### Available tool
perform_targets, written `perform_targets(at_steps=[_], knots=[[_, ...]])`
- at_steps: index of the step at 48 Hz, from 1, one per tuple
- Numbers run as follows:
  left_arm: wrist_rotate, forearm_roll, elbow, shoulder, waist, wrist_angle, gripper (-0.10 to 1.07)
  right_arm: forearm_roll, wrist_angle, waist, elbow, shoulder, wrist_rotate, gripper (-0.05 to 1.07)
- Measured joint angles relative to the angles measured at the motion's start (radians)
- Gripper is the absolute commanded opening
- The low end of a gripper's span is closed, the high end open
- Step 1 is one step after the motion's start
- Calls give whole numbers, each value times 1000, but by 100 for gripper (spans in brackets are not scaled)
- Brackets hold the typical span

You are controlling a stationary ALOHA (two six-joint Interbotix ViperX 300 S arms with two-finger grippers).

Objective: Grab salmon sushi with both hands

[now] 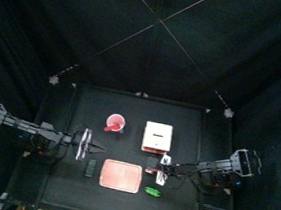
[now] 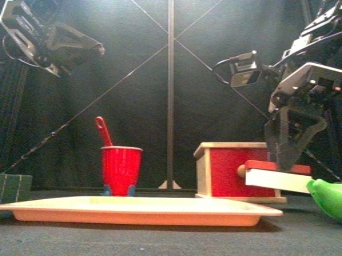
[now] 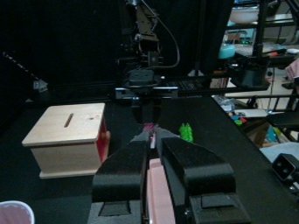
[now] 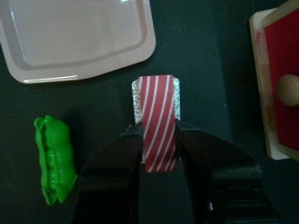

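The tray (image 1: 120, 176), a flat salmon-pink slab with a paler rim, lies at the table's front middle. It also shows in the front view (image 2: 134, 210) and the right wrist view (image 4: 76, 35). My right gripper (image 4: 156, 133) is shut on a small red-striped piece with a white rim (image 4: 156, 96). It holds the piece above the table, right of the slab (image 2: 274, 178). My left gripper (image 1: 92, 148) hangs raised behind the slab's left end, apart from it. A pink strip runs up the middle of the left wrist view (image 3: 152, 188).
A wooden box with a red side (image 2: 234, 168) stands behind the slab, white-topped from above (image 1: 159, 137). A red cup (image 2: 120, 168) holds a red utensil. A green pea pod (image 4: 52, 157) lies right of the slab. A dark block (image 1: 90, 168) lies at its left.
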Motion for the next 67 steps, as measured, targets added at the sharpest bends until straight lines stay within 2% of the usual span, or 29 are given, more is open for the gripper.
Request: perform_targets(at_steps=[14, 20, 34, 39, 54, 67], knots=[[2, 0, -2, 2, -2, 0, 58, -12, -25, -2, -5, -34, 0, 42], [2, 0, -3, 2, -2, -3, 63, -35, -60, -11, -14, -58, 0, 42], [0, -6, -32, 37, -6, -3, 95, -114, -218, -58, -35, -84, 2, 42], [-2, -15, -52, 72, -11, -3, 102, -137, -256, -71, -41, -84, 3, 42], [-3, -94, -167, 253, -18, 6, 103, -187, -319, -118, -67, -84, 0, 42], [-3, -143, -264, 362, -21, 121, 103, -218, -360, -123, -83, -84, -2, 42]])
